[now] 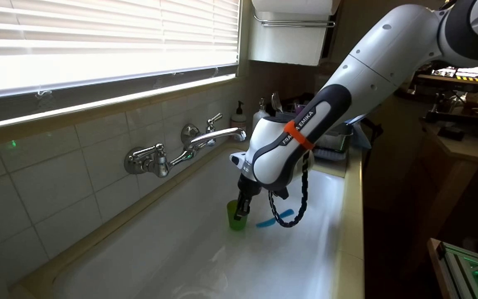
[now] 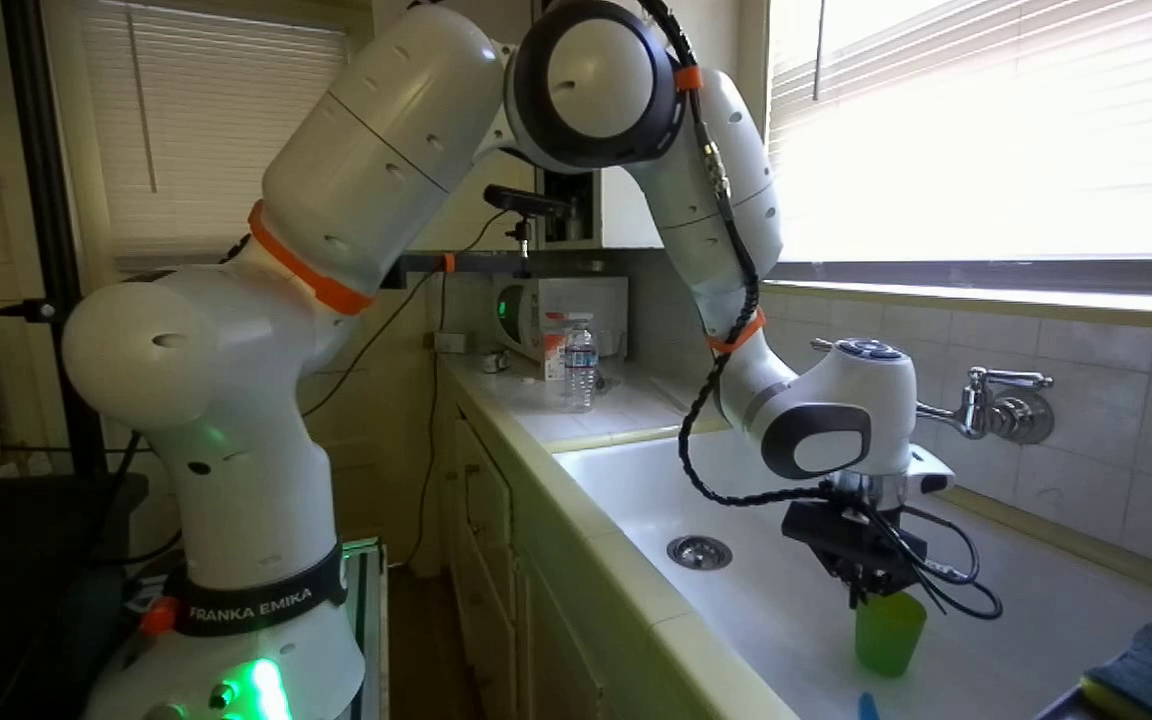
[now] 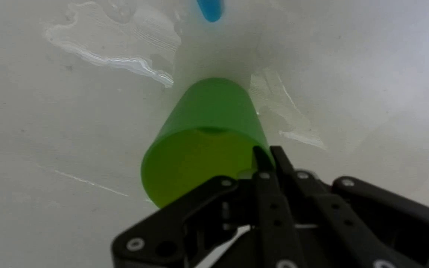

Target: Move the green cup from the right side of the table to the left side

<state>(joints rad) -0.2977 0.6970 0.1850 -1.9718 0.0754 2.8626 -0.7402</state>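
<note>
I see the black gripper (image 3: 268, 151) clamped on the rim of the small green plastic tumbler (image 2: 889, 637), inside the long white basin (image 1: 280, 257). In an exterior view, wide room lies nearer; the yellowish tiled edge (image 1: 350, 241), right.

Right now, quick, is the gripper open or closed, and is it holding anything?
Gripper: closed, holding the green cup by its rim, one of the jaws inside the cup and the other outside.
</note>
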